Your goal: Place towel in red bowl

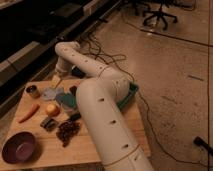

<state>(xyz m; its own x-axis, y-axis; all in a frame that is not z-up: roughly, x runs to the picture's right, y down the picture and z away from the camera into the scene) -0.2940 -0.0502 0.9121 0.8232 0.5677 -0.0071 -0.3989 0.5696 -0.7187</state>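
Note:
A pale grey-blue towel (51, 93) lies crumpled on the wooden table (95, 150) near its back left, next to a teal pad (67, 99). A dark red bowl (19, 147) stands empty at the table's front left corner. My white arm reaches from the bottom centre up and over to the table's back edge. My gripper (59, 75) hangs down there, just behind and above the towel, near a yellow piece (55, 80). It is apart from the bowl by most of the table's depth.
On the table lie a small can (33, 91), a carrot (28, 112), a yellow-orange fruit (52, 109), a dark packet (48, 122) and a dark cluster (67, 131). A teal tray (131, 94) sits at the right edge. Cables run across the floor behind.

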